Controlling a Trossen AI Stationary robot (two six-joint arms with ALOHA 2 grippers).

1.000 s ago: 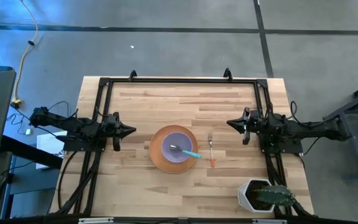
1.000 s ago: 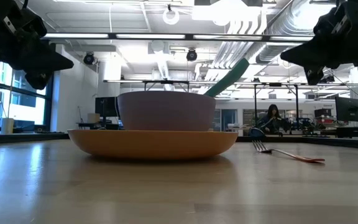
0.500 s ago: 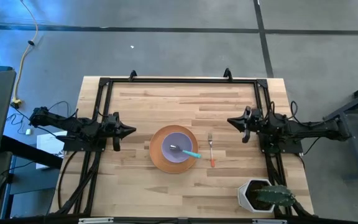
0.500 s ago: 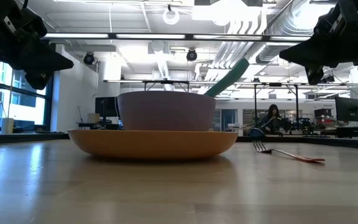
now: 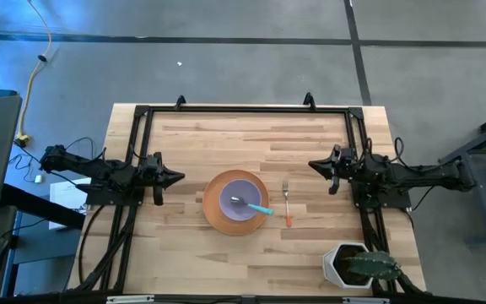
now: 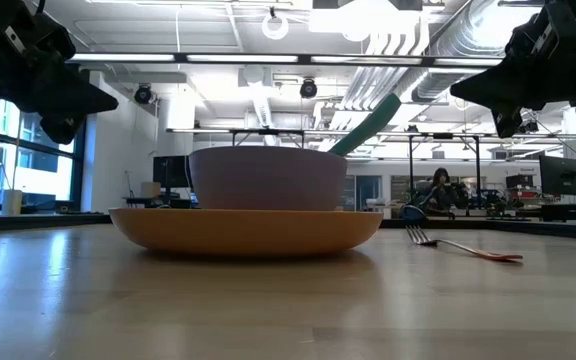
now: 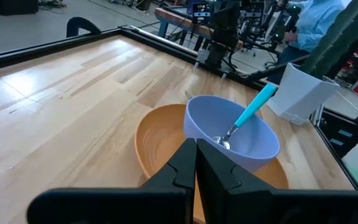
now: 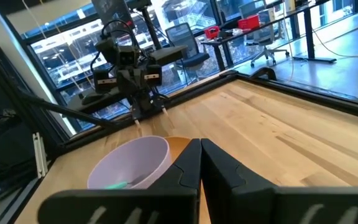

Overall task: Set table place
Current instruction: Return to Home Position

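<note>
High view shows the table bare across its far half, from the black rail frame down to the plate, with open wood on both sides of the setting too. The orange plate sits near the middle, a little toward the near edge, and the lavender bowl rests on it. The spoon lies in the bowl, metal end at the bottom and teal handle leaning out over the rim toward the right and slightly near side. Its long axis runs mostly left to right. The fork lies flat just right of the plate, apart from it, with its long axis running far to near, tines toward the far rail and orange handle at the near end.

The left gripper hangs by the left rail, well clear of the plate, fingers pressed together on nothing. The right gripper is by the right rail, to the right of the fork and apart from it, likewise clenched and empty. A white pot with a green plant stands in the near right corner, away from the setting.
</note>
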